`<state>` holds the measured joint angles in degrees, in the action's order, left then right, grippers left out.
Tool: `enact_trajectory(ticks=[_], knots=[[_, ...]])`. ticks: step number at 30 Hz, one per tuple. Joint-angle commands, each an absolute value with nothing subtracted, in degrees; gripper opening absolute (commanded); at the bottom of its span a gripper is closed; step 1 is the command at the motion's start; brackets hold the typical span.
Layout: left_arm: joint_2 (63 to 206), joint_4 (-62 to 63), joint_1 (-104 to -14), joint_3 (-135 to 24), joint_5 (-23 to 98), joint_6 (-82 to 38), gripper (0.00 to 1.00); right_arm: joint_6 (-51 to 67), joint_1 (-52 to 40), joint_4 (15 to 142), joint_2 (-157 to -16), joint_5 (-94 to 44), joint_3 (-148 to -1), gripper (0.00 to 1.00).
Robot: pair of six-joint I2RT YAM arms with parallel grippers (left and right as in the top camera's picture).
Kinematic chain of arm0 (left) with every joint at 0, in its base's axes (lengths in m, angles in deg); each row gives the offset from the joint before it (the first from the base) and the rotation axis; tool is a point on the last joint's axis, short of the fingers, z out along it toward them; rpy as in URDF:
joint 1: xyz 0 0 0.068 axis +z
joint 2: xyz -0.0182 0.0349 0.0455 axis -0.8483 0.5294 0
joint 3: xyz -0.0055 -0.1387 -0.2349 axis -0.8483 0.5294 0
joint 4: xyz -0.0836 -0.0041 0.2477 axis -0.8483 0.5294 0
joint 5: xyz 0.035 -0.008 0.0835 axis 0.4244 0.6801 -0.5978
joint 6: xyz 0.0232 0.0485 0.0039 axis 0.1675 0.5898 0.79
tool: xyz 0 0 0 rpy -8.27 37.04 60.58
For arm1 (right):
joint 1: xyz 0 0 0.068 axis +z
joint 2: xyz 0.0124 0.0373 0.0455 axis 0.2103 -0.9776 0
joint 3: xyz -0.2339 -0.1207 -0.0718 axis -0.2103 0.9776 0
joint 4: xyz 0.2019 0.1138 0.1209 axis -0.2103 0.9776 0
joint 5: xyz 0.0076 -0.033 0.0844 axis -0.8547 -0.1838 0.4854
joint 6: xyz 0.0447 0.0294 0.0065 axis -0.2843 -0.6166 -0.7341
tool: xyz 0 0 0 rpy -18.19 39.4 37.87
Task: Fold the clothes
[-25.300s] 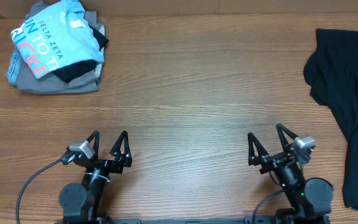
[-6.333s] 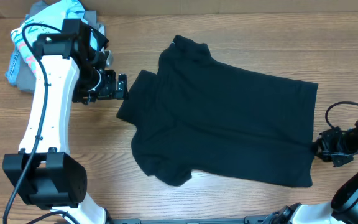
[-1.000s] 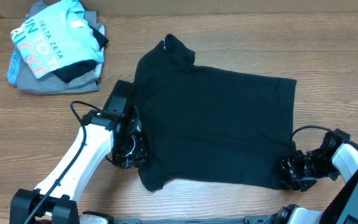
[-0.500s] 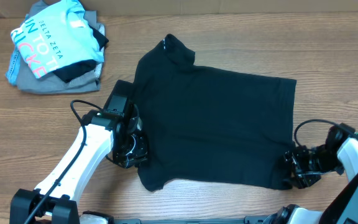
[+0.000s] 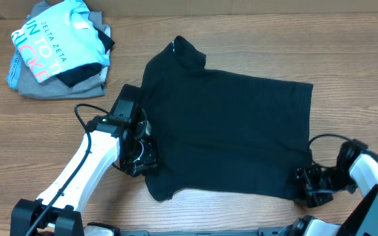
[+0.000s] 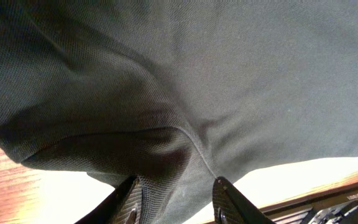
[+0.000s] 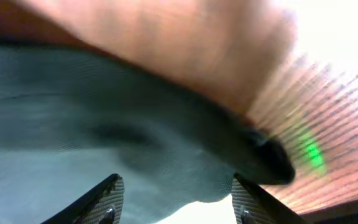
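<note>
While straddling fabric of the black T-shirt [image 5: 228, 131], the left claw [image 6: 176, 185] and right claw [image 7: 176, 183] both stand parted.

The black T-shirt [image 6: 185, 74] is soft, matt cloth with a fine knit texture, the table [image 5: 241, 39] smooth brown wood grain with a faint sheen, the light blue shirt [image 5: 51, 39] and grey garment [image 5: 58, 88] at far left matt cloth too, and the left arm's casing [image 5: 84, 164] smooth white plastic.
</note>
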<state>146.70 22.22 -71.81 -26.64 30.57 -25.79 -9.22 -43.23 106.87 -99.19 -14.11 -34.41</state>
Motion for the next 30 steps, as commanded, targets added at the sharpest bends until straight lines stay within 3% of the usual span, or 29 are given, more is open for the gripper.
enact_trajectory(ticks=[1, 6, 9, 10, 14, 19, 25, 30], knots=[[146.37, 21.96, -71.46, -27.45, 30.13, -24.72, 0.42, -12.22, -43.34, 105.06, -98.38, -15.53, -31.46, 0.56], [146.37, 21.82, -71.46, -27.45, 30.16, -24.28, 0.43, -12.28, -43.38, 102.63, -98.38, -15.42, -30.65, 0.33], [146.37, 21.89, -71.46, -27.45, 30.16, -24.26, 0.43, -10.21, -43.38, 103.31, -98.38, -14.87, -31.91, 0.08], [146.37, 22.02, -71.46, -27.45, 30.16, -24.26, 0.42, -9.18, -43.38, 103.94, -98.38, -14.83, -32.66, 0.04], [146.37, 22.46, -71.46, -27.45, 30.37, -23.28, 0.41, -6.38, -43.34, 106.78, -97.05, -12.36, -35.76, 0.04], [146.35, 26.46, -71.46, -28.5, 32.76, -22.23, 0.21, -1.81, -43.32, 112.2, -92.74, -9.69, -40.64, 0.04], [146.26, 33.34, -71.46, -31.82, 33.08, -19.82, 0.21, -0.17, -43.32, 117.27, -88.24, -8.03, -43.32, 0.04], [146.28, 30.74, -71.44, -33.72, 28.95, -19.78, 0.18, -0.17, -43.32, 115.7, -87.7, -6.76, -43.37, 0.04]])
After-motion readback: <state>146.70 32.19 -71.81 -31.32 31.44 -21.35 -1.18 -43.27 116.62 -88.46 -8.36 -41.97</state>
